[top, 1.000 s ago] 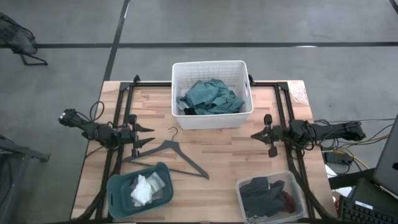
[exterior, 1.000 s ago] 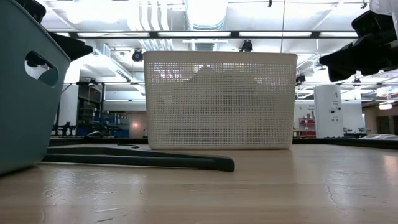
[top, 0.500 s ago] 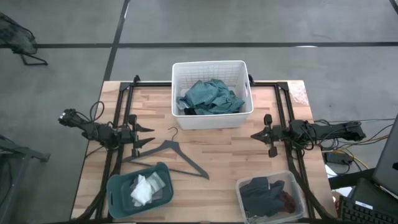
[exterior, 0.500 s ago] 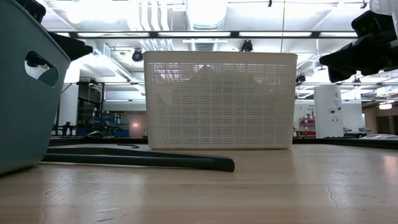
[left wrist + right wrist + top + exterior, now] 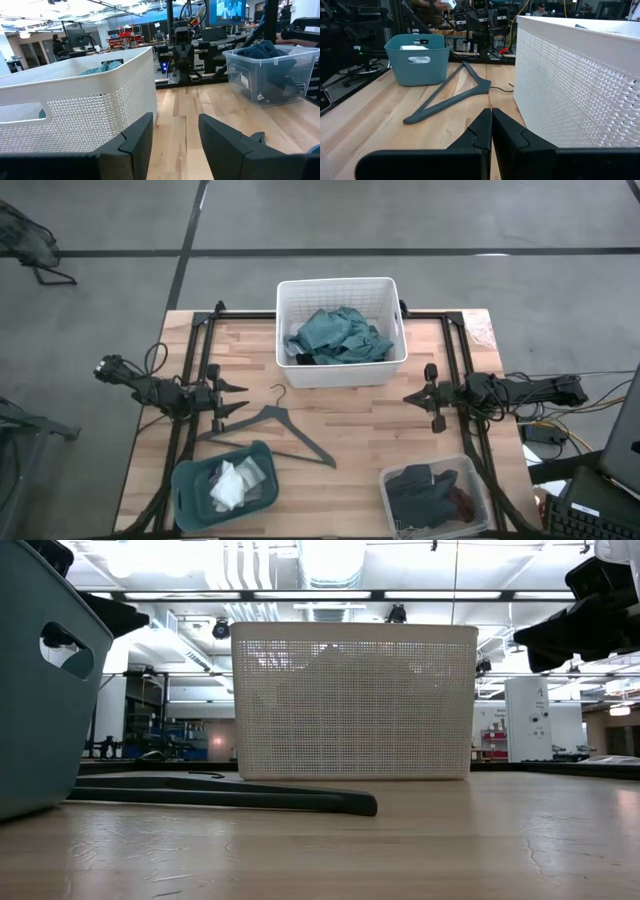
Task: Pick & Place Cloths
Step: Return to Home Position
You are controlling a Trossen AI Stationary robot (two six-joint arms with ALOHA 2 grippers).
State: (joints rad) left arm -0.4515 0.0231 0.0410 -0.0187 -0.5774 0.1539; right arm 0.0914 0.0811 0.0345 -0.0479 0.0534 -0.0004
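nothing has moved in the last second: left gripper (image 5: 238,398) parked with fingers apart, right gripper (image 5: 406,397) pressed together, empty; we judge the cloths (image 5: 340,335) sorted, task finished.

Looking from the middle of the table, I see the white basket (image 5: 345,375) blocking 12 o'clock. The blue bin (image 5: 182,485) sits at 7 and the clear box (image 5: 430,462) at 5, with a bare gap between them at 6. The hanger (image 5: 300,438) lies across 8. The wood in the middle is free.
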